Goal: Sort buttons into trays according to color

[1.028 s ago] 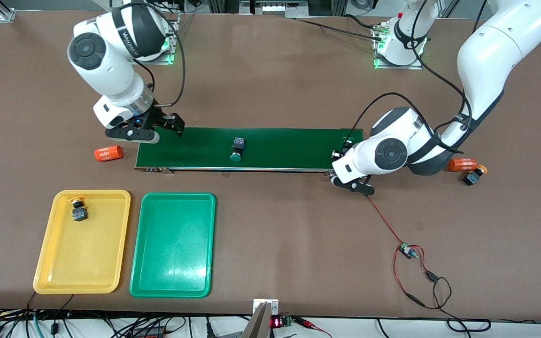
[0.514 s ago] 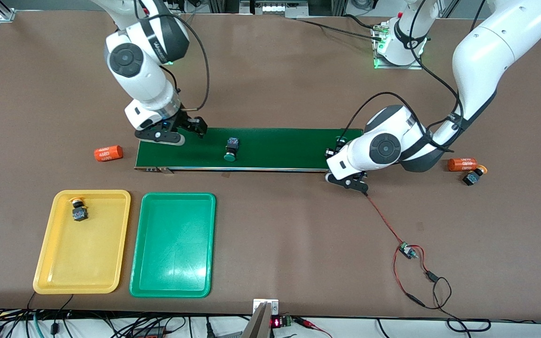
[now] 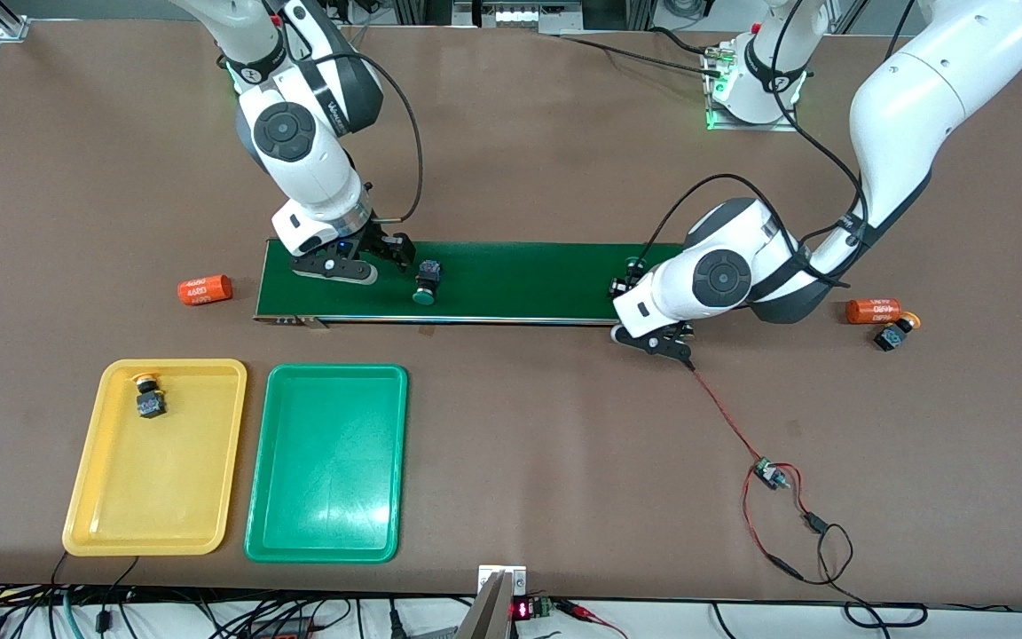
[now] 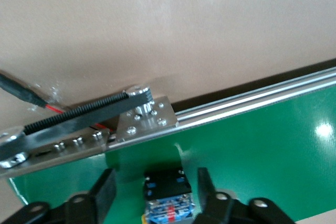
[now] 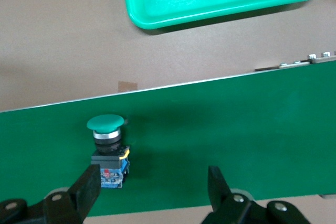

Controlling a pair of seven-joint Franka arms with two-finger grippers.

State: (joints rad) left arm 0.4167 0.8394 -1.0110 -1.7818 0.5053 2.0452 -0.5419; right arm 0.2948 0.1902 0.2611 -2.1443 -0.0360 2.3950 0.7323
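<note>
One button (image 3: 149,395), yellow-capped, lies in the yellow tray (image 3: 209,461) at the lower edge of the frame; the green tray (image 3: 334,524) beside it holds nothing. Three buttons are left to sort, as I judge it. A green-capped button (image 3: 425,284) lies on the conveyor belt (image 3: 520,280) in the middle of the frame, and the right gripper (image 5: 153,170) hangs over the belt with its fingers spread wide, this button just beside one finger, ungrasped. At the belt's other end the left gripper (image 4: 155,174) straddles another button (image 4: 165,195), its fingers parted and clear of the body on both sides. The second yellow button (image 3: 894,333) lies on the table past that end, next to an orange cylinder (image 3: 872,311).
</note>
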